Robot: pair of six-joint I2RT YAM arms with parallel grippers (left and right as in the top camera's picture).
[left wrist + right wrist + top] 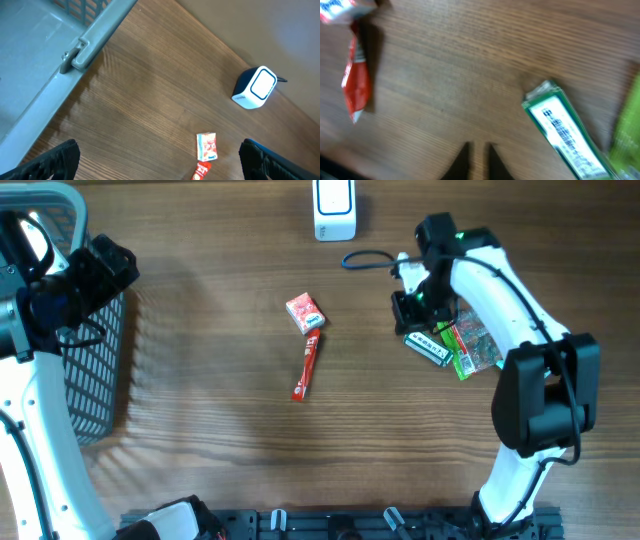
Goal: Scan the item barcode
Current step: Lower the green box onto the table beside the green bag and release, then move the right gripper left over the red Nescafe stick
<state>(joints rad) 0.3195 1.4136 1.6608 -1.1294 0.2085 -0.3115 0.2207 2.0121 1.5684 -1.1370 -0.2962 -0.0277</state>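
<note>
The right gripper (478, 152), fingers pressed together on nothing, hangs over the table (220, 430) just beside the green box (427, 347). The left gripper (160, 167) is spread wide by the basket (100, 380) at the left; the scanner (334, 208) stands at the far edge

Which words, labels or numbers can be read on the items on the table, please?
Nothing can be read for certain.
Green-and-white box: dark printed characters, too blurred.
Red square packet: print too small.
Red stick sachet: print too small.
Green packet: print too small.
</note>
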